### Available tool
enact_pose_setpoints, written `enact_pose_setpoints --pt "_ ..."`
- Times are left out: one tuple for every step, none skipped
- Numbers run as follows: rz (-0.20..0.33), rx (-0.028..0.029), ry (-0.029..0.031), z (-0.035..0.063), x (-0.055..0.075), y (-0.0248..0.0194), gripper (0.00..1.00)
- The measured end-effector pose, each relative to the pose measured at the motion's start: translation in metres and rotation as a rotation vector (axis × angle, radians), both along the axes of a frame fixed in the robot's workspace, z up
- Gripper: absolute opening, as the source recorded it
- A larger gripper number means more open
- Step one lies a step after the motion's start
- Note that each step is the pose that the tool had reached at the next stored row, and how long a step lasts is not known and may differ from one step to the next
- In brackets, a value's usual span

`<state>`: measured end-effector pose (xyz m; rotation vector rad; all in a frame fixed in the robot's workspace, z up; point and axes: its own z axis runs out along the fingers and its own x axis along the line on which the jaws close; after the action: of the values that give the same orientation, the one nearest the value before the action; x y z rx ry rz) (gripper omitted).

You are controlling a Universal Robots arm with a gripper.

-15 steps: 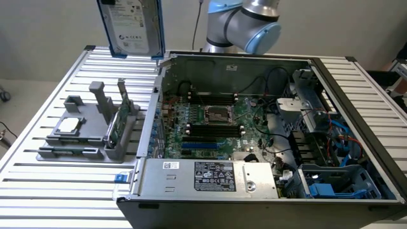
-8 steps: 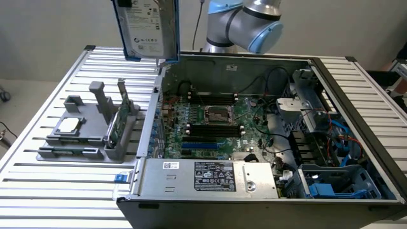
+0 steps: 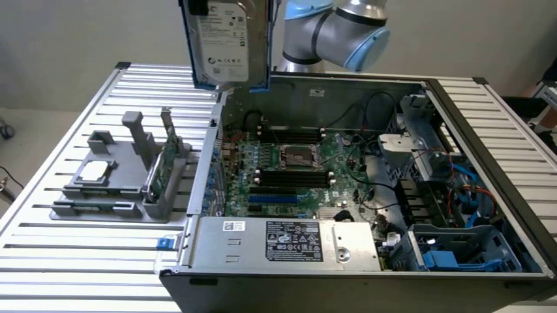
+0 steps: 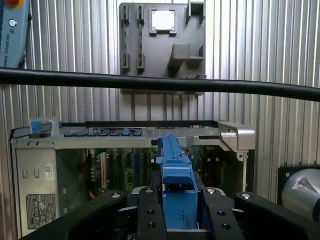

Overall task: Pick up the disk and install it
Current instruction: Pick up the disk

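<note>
The pick-up looks done and the carry is in hand. The disk hangs on edge, label facing the room, high over the slatted worktop. It sits above the wall of the open computer case that faces the grey fixture, toward the worktop edge where the arm stands. It touches neither the case nor the worktop.

In the wrist view the gripper is clenched on the disk, its black fingers pressed against either side of the blue carrier. The open case lies below it and the fixture beyond that.

The fixture sits near the worktop's edge at the exterior view's left. It holds the small square chip and the green card standing upright; the slot the disk came from I cannot make out.

To my eye the install has not begun. The blue-trimmed bays lie in the case's corner at the exterior view's right, well away from where the disk hangs, and I take them for its home, though I cannot be sure which one. Getting there means crossing the motherboard with enough height to clear the case walls and loose cables. The disk can stay in its upright hang to match the bay's mouth, and the grip must hold firm so the carrier does not slip.
</note>
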<state>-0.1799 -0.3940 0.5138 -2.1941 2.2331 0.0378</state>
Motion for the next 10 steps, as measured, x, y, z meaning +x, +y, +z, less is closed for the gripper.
enact_pose_setpoints --pt "0.0 0.0 0.0 0.0 0.004 -0.0019 0.33" --pt "0.0 0.0 0.0 0.0 0.009 -0.0038 0.33" --pt "0.0 0.0 0.0 0.0001 0.014 -0.0057 0.33" --pt "0.0 -0.0001 0.0 0.0001 0.018 -0.0075 0.33" --pt "0.0 -0.0002 0.0002 0.0002 0.023 -0.0094 0.33" --pt "0.0 -0.0001 0.0001 0.0003 0.027 -0.0113 0.33" --pt "0.0 -0.0001 0.0001 0.0003 0.032 -0.0134 0.33" --pt "0.0 -0.0002 0.0001 0.0003 0.036 -0.0153 0.33" --pt "0.0 -0.0001 0.0001 0.0003 0.041 -0.0173 0.33" --pt "0.0 0.0 0.0 0.0002 0.045 -0.0192 0.33"
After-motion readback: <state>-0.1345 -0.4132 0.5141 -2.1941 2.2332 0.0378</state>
